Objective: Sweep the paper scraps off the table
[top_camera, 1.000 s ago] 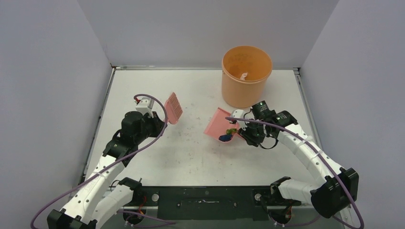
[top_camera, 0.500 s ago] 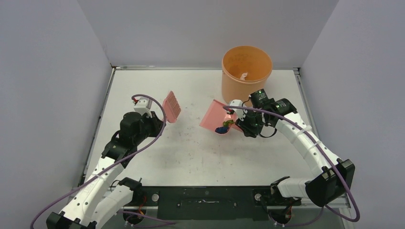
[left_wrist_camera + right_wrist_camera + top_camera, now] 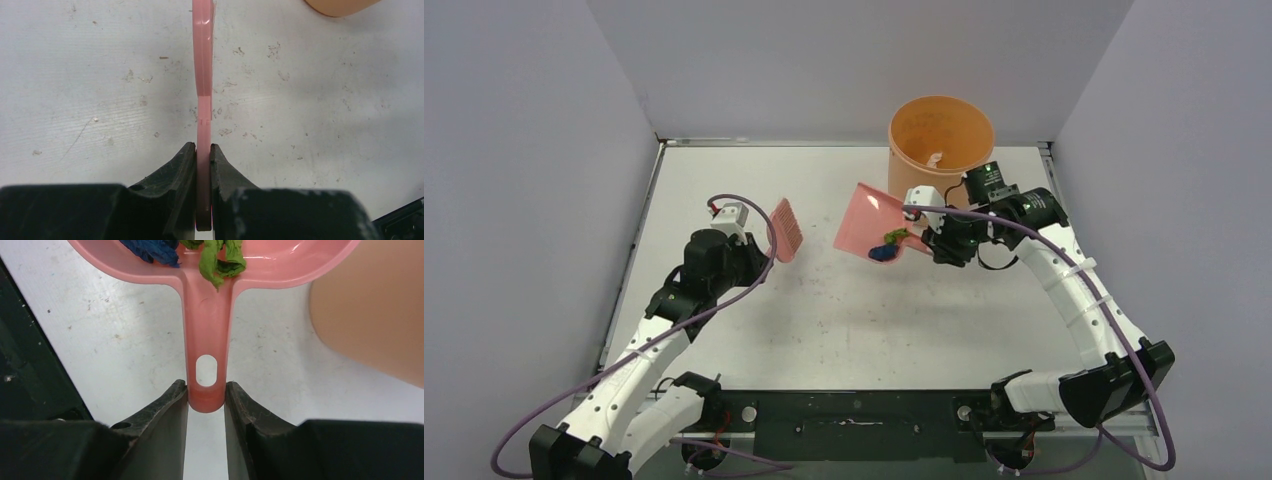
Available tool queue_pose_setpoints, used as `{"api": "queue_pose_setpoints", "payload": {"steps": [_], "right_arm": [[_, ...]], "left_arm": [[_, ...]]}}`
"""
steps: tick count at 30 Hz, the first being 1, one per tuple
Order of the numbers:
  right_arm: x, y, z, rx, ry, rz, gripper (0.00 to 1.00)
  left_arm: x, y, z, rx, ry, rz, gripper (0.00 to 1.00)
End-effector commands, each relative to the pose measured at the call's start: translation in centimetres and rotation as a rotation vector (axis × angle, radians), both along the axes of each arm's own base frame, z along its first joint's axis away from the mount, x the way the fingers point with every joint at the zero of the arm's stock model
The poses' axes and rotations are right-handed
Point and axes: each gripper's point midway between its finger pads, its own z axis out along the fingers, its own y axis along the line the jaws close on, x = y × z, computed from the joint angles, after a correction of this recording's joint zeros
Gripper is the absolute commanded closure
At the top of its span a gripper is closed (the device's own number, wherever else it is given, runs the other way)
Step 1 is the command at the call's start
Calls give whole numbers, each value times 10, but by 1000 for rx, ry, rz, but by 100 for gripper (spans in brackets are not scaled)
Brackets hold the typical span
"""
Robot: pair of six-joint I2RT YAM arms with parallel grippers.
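My right gripper (image 3: 927, 235) (image 3: 206, 396) is shut on the handle of the pink dustpan (image 3: 864, 220) (image 3: 207, 305) and holds it in the air, left of the orange bucket (image 3: 940, 160). A dark blue scrap (image 3: 882, 253) (image 3: 150, 250) and a green scrap (image 3: 895, 237) (image 3: 220, 257) lie in the pan near the handle. A white scrap (image 3: 934, 159) lies inside the bucket. My left gripper (image 3: 754, 255) (image 3: 203, 152) is shut on the handle of the pink brush (image 3: 785, 229) (image 3: 202, 60), held above the white table (image 3: 824, 320) at its left.
The bucket stands at the back right of the table, and its side fills the right of the right wrist view (image 3: 370, 315). Grey walls close in the back and both sides. A black base plate (image 3: 854, 420) runs along the near edge.
My right arm has lifted the dustpan with the scraps up and back toward the bucket. The left arm with the brush has barely shifted.
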Motion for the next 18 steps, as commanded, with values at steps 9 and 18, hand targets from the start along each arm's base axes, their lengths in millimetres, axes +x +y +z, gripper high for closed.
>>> {"api": "queue_pose_setpoints", "payload": {"steps": [9, 18], "right_arm": [[72, -33, 94, 168, -194, -373, 95], [114, -88, 129, 127, -344, -706, 95]], "left_arm": [[14, -5, 15, -45, -33, -26, 100], [12, -7, 16, -50, -35, -38, 100]]}}
